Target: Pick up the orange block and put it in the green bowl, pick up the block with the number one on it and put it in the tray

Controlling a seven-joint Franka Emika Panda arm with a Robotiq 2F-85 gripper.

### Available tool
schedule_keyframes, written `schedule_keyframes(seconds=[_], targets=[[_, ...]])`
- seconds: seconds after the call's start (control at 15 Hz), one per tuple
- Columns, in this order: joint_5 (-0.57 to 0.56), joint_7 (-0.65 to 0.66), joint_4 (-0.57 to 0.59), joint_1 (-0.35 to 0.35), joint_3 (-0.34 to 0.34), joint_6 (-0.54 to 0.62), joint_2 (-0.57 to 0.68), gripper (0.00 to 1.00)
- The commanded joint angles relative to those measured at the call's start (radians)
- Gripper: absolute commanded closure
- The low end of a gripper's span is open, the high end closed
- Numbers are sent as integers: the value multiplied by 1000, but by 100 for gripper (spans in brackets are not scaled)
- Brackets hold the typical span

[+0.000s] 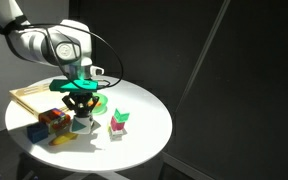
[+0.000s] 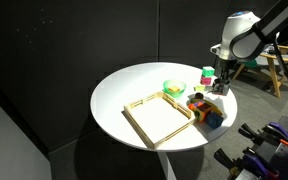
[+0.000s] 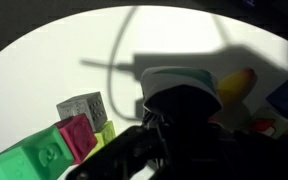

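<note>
One claw [image 1: 81, 106] is seen partly closed on a white and green block; the green bowl [image 2: 173, 84] is set just beside it.

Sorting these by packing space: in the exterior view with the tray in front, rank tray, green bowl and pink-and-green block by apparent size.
1. tray, largest, though also nearest the camera.
2. green bowl.
3. pink-and-green block, smallest and farthest back.

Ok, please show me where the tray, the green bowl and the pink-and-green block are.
tray [image 2: 156, 121]: in an exterior view, on the bare floor of the tray.
green bowl [image 2: 173, 92]: in an exterior view, on its front wall.
pink-and-green block [image 1: 118, 126]: in an exterior view, on its pink side.
</note>
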Motion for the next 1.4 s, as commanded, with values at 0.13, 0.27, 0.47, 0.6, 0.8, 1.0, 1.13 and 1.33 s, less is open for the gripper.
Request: schedule_keyframes(seconds=[0.13, 0.27, 0.47, 0.6, 0.8, 1.0, 1.13, 1.33], targets=[[-5, -19, -4, -20, 18, 2, -4, 78], [-5, -21, -4, -20, 18, 2, -4, 78], [-5, -22, -4, -20, 18, 2, -4, 78], [-5, -22, -4, -21, 18, 2, -4, 78], [-5, -22, -4, -21, 19, 2, -4, 78], [-3, -26, 3, -20, 21, 4, 1, 94], [-3, -44, 14, -18, 30, 4, 8, 94], [-1, -78, 31, -14, 53, 4, 16, 94]])
